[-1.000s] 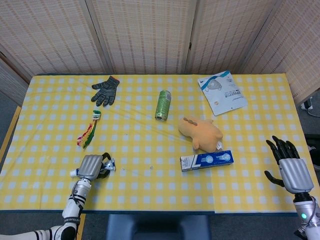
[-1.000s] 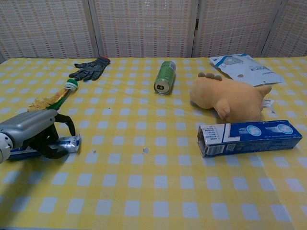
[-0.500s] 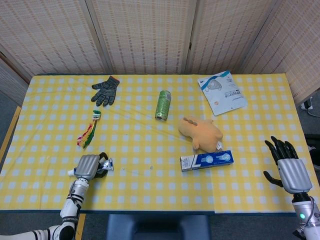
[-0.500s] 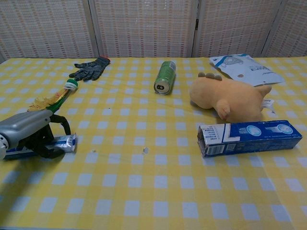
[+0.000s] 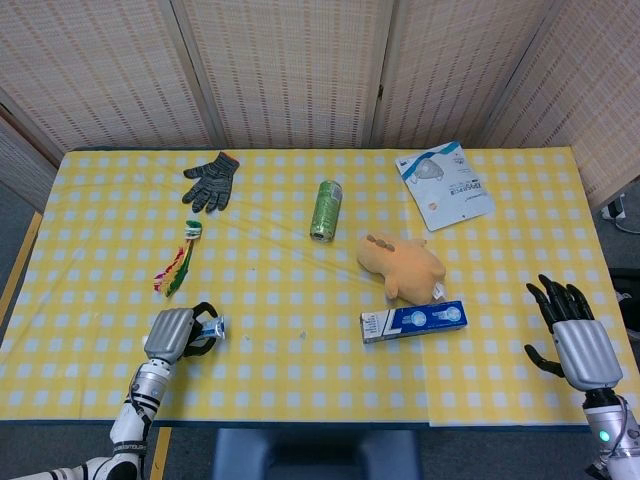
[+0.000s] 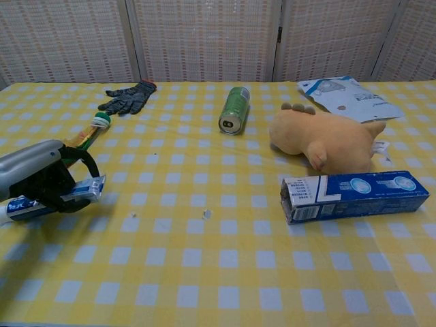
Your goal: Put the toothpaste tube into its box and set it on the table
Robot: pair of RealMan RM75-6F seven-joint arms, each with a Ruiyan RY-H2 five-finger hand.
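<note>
My left hand point(image 6: 37, 180) had closed its fingers around the toothpaste tube point(image 6: 58, 197) near the front left corner of the table point(image 5: 300, 290), and since a second earlier it had raised the tube off the cloth, its crimped end now tilted up. That meant the grasp had taken, I judged, and carrying could begin. The toothpaste box point(image 6: 354, 194) lay toward the front right, touching the plush toy point(image 6: 327, 143). My right hand point(image 5: 575, 335) hung spread and empty at the right edge.
</note>
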